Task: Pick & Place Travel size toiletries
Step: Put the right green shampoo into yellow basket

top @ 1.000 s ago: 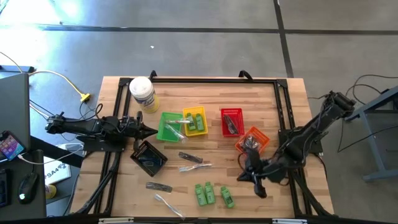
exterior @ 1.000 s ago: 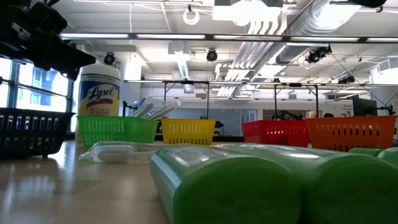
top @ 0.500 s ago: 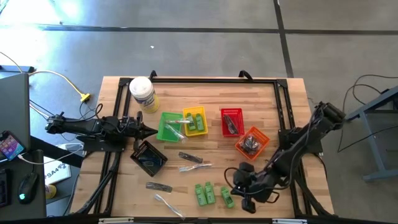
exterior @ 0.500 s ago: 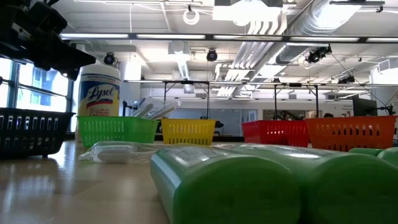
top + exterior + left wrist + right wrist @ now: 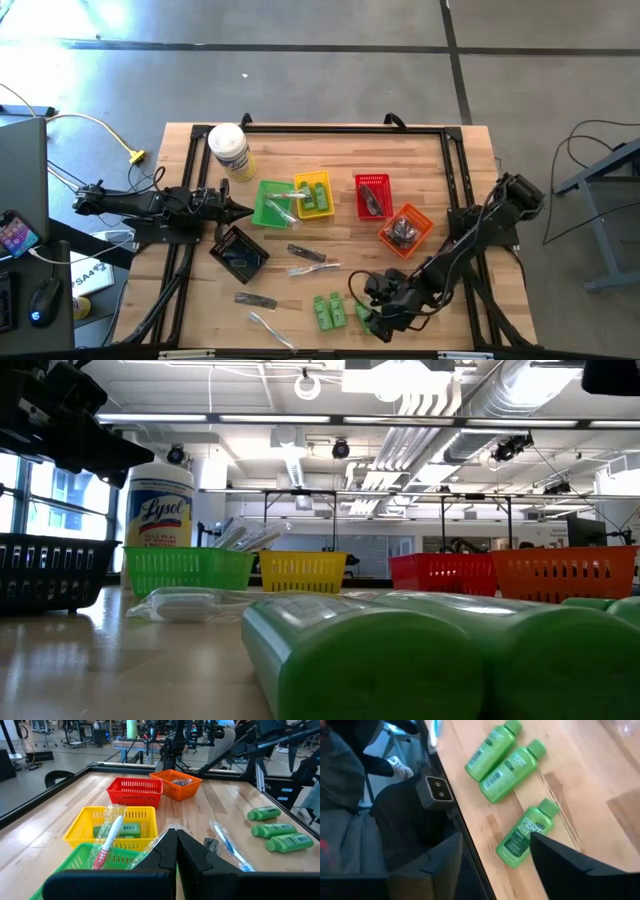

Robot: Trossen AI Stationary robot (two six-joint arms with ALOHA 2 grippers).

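Three bright green bottles lie on their sides near the table's near edge: a pair point(image 5: 330, 311) and a single one point(image 5: 364, 319). My right gripper point(image 5: 372, 306) hovers open, slanting down over the single bottle point(image 5: 527, 837), one finger on each side of its bottom end; I cannot see it touching. Slim black sticks point(image 5: 306, 253) and clear-wrapped sticks point(image 5: 313, 268) lie flat mid-table. My left gripper point(image 5: 176, 851) waits shut and level at the table's left, beside the green basket point(image 5: 275, 202).
Yellow point(image 5: 314, 194), red point(image 5: 372, 195), orange point(image 5: 405, 228) and black point(image 5: 238, 252) baskets stand mid-table, some holding items. A white jar point(image 5: 229, 150) stands far left. A black frame rail point(image 5: 470, 840) runs along the near edge beside the bottles.
My right gripper has swung from beside the orange basket toward the table's near edge and leftward, sinking and rolling, and now stands over the single green bottle. The bottles and other items have not moved.
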